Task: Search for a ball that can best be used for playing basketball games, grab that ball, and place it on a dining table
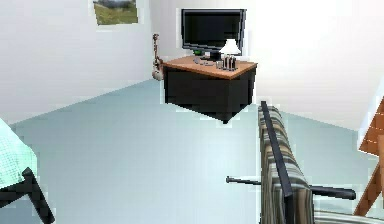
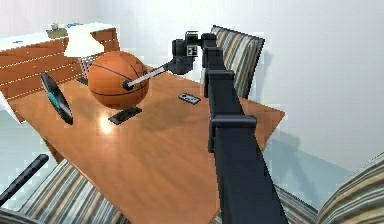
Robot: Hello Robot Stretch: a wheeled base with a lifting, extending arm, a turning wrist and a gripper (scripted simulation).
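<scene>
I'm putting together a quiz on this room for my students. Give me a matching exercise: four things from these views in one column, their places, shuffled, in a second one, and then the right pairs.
Things:
1 basketball
2 television
3 framed picture
4 striped chair

Places:
A hanging on the wall
B on top of the dark cabinet
C on the floor beyond the wooden table
D at that table's top, amid small dark flat things

Pairs: 1-D; 2-B; 3-A; 4-C
</scene>
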